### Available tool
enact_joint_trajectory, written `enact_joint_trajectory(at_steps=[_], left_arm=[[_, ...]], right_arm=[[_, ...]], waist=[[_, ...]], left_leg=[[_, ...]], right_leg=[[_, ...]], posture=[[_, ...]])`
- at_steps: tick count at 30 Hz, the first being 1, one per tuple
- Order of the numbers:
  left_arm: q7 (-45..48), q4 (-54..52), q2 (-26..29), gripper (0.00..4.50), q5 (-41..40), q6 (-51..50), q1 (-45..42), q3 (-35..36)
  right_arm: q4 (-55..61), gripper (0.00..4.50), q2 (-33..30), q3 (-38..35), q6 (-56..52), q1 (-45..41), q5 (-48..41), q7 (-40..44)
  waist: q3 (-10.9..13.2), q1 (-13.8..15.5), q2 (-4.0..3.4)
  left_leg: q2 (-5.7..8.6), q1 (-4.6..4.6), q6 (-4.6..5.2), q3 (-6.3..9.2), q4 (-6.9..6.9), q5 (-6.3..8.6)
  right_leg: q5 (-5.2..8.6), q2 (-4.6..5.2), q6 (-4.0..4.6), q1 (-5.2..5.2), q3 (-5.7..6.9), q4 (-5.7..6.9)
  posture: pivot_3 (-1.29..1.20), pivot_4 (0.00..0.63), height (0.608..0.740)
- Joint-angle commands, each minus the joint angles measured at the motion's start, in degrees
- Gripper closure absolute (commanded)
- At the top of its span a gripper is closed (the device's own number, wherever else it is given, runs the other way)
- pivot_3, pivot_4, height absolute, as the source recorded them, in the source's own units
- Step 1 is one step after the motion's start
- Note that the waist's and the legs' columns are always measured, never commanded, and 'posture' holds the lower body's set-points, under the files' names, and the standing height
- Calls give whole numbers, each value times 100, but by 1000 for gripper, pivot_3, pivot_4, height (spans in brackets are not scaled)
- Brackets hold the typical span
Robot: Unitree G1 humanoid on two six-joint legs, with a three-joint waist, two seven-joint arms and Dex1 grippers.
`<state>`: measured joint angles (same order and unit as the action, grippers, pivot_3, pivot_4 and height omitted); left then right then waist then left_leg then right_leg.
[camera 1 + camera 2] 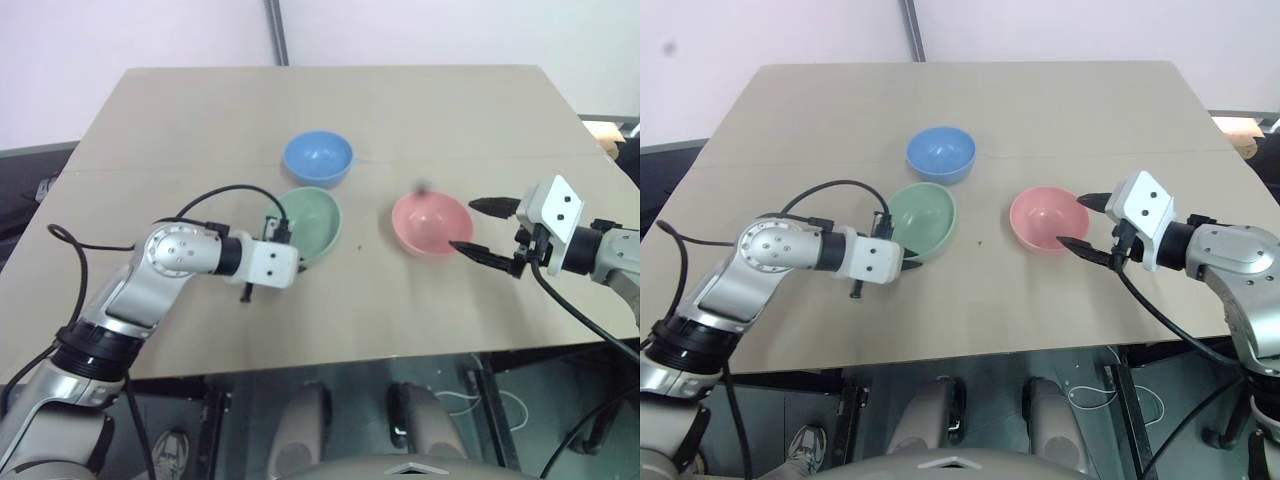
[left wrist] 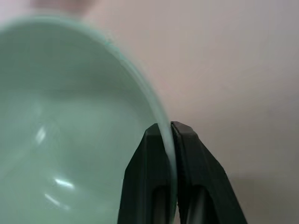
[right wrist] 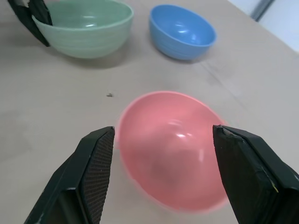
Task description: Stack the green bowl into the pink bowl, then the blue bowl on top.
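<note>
Three bowls on the surface (image 1: 200, 120) — one green bowl (image 1: 318, 222), rim pinched in the left claw (image 1: 277, 238); pink bowl (image 1: 428, 222); blue bowl (image 1: 318, 156) — right claw (image 1: 480, 228) gaping, empty.

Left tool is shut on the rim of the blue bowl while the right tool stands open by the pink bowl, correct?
Not quite: the left tool is shut on the green bowl's rim, as the left wrist view shows. The right tool does stand open by the pink bowl.

Green bowl (image 3: 84, 29), pink bowl (image 3: 170, 149), blue bowl (image 3: 182, 31): smooth glossy (plastic-looking) w/ highlights; table (image 1: 330, 110) matt tan, wood-like; gripper pads (image 3: 100, 168) textured black.
</note>
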<state>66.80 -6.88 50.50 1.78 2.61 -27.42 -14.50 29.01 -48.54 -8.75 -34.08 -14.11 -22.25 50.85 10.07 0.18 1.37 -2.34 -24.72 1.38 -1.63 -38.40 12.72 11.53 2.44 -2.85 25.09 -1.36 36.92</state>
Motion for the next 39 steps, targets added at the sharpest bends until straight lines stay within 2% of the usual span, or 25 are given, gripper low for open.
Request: enact_joint_trajectory(at_steps=[1, 7, 14, 17, 22, 26, 29, 30, 32, 35, 39], left_arm=[[286, -95, -397, 4443, -692, -593, -947, 169], [952, 462, -1122, 4443, -903, -473, -2205, -244], [1677, 1873, -1977, 4443, -684, 581, -3234, -799], [1905, 2416, -2206, 4500, -643, 976, -3520, -892], [2067, 3243, -2415, 4500, -390, 1863, -3908, -930], [2157, 3774, -2610, 4500, -234, 2144, -4146, -1022], [2289, 3978, -2805, 3482, -181, 2321, -4194, -1133], [2243, 4043, -2883, 3079, -136, 2462, -4189, -1142], [2169, 4136, -2990, 1955, -99, 2649, -4169, -1112], [1892, 4224, -3055, 935, -92, 2877, -4145, -950], [1491, 4240, -2813, 935, -187, 2374, -4217, -538]], right_arm=[[273, 809, -383, -796, -194, 477, -180, 148], [886, 809, -545, -2092, -694, 1835, -710, 433], [1457, 809, -81, -2946, -1208, 2336, -1301, -175], [1738, 36, 152, -3266, -1440, 2441, -1724, -437], [2215, 9, 420, -3621, -1534, 2835, -1993, -872], [2440, 9, 496, -3822, -1543, 3261, -2302, -937], [2466, 0, 485, -3800, -1424, 3340, -2323, -1068], [2456, 0, 466, -3779, -1373, 3341, -2300, -1101], [2441, 0, 426, -3729, -1297, 3328, -2271, -1157], [2381, 0, 346, -3630, -1175, 3299, -2170, -1181], [2216, 0, 257, -3393, -1005, 3191, -2029, -1184]], waist=[[0, 70, 2], [-5, 68, 3], [-5, 47, 2], [-5, 53, 2], [-5, 62, 2], [-5, 66, 3], [-5, 63, 3], [-5, 61, 3], [-5, 55, 2], [-5, 58, 2], [-5, 46, 2]], left_leg=[[0, 0, 0, 1, -1, 0], [8, 3, 0, 15, -4, 0], [2, 17, 1, 28, -14, 0], [2, 13, 1, 31, -15, 0], [2, 5, 1, 34, -14, 0], [4, 4, 1, 36, -15, 0], [4, 6, 2, 35, -16, 0], [4, 7, 2, 36, -16, 0], [4, 7, 2, 36, -16, 0], [3, 6, 2, 37, -15, 0], [3, 8, 2, 37, -16, 0]], right_leg=[[0, -1, -1, 0, 0, 0], [-4, -1, -8, -16, 7, -7], [9, -15, -16, -31, 7, -2], [9, -16, -16, -30, 6, -2], [9, -15, -15, -28, 8, -7], [9, -15, -15, -30, 7, -8], [9, -15, -15, -32, 5, -8], [9, -16, -15, -33, 6, -8], [10, -16, -15, -32, 5, -7], [10, -17, -15, -32, 6, -7], [10, -16, -15, -32, 5, -7]], posture=[[0, 150, 740], [0, 150, 740], [0, 150, 740], [0, 150, 740], [0, 150, 740], [0, 150, 740], [0, 150, 740], [0, 150, 740], [0, 150, 740], [0, 150, 740], [0, 150, 740]])
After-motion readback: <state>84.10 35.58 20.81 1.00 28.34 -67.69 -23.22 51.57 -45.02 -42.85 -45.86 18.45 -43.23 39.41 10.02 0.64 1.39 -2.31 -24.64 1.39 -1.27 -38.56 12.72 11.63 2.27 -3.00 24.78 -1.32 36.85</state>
